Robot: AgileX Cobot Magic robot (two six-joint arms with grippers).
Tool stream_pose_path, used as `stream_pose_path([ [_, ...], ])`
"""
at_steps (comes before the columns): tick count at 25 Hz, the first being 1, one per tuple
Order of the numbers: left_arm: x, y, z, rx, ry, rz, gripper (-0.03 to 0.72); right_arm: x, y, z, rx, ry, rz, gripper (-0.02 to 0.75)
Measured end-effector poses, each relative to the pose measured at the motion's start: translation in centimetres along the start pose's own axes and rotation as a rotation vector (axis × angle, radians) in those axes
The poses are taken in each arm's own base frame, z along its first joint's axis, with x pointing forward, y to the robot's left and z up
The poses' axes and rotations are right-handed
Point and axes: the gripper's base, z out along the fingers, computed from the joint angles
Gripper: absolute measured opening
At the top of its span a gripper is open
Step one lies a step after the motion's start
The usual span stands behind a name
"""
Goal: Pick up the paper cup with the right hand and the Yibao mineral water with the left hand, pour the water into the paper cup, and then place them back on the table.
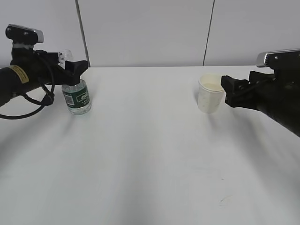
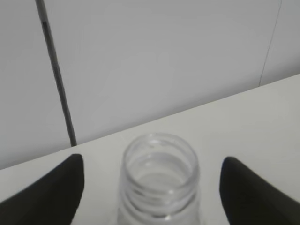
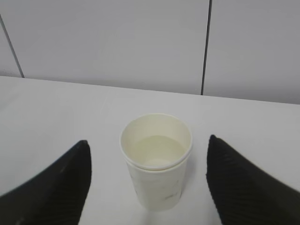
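The Yibao mineral water (image 1: 78, 99), a small clear bottle with a green label, stands upright at the left of the table (image 1: 150, 164). My left gripper (image 1: 76, 70) is open at neck height. In the left wrist view its black fingers (image 2: 51, 192) stand apart from the capless neck (image 2: 159, 176), with a gap on each side. The paper cup (image 1: 209, 93) stands upright at the right. My right gripper (image 1: 226, 91) is open just right of it. In the right wrist view the cup (image 3: 157, 164) sits between the spread fingers (image 3: 248, 187), untouched. A pale flat surface shows inside the cup; I cannot tell whether it is water.
A white panelled wall (image 1: 145, 33) with dark seams rises just behind the table's back edge. A black cable (image 1: 33, 105) loops under the left arm near the bottle.
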Motion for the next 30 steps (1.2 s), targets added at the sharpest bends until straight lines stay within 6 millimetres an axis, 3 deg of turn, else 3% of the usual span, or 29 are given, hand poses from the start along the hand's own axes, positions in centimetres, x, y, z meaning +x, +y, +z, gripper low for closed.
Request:
stream_pose_path([
  [10, -4.0, 0.1, -1.9, -0.052, -0.004, -0.064, 0.542, -2.5, 0.0, -1.2, 0.005, -0.007, -0.005, 0.594],
  [18, -7.8, 0.6, -4.8, -0.173, 0.057, -0.078, 0.538, -6.1, -0.2, -0.6, 0.022, 0.104, -0.004, 0.594],
  [30, -10.7, 0.9, -9.4, -0.373, 0.2, -0.197, 0.532, -11.5, -0.5, -1.5, 0.049, 0.285, -0.006, 0.594],
])
